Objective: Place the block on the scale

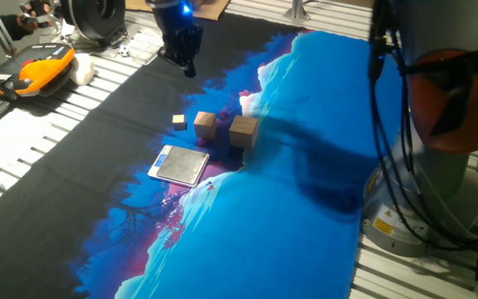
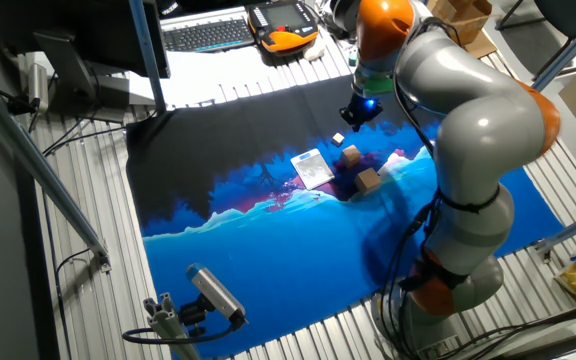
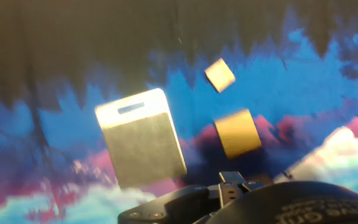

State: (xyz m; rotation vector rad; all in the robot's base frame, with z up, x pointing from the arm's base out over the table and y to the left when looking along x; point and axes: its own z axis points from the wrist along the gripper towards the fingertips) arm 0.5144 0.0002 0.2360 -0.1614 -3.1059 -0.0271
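Your gripper: raised over the black part of the cloth, holding nothing; its jaws are shut. Block: on the cloth, at two o'clock from the scale. Medium cube: just beside the block, at nine o'clock.

**Colours on the table**

The large light-brown wooden cube is plain tan. The flat rectangular scale has a silvery plate and a white-blue rim. The printed cloth shows black, bright blue, magenta and white patches.
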